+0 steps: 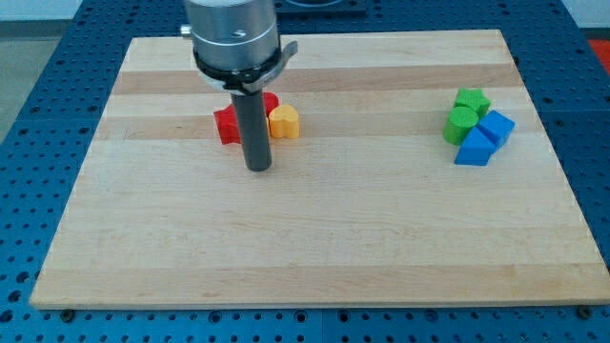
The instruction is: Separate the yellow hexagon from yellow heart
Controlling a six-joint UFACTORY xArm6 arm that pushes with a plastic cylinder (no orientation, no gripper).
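One yellow block [284, 122] shows at the upper middle of the board, just to the right of the rod; its rounded shape looks like a heart, but I cannot be sure. No second yellow block can be made out; the rod and arm may hide it. A red block [227, 125] lies left of the rod, and another red block [272, 100] peeks out behind it, above the yellow one. My tip [258, 169] rests on the board just below this cluster, below and left of the yellow block and apart from it.
At the view's right, a cluster holds a green star-like block [472, 99], a rounder green block [459, 124], a blue block [497, 127] and a second blue block [475, 150]. The wooden board [305, 257] ends in edges over a blue table.
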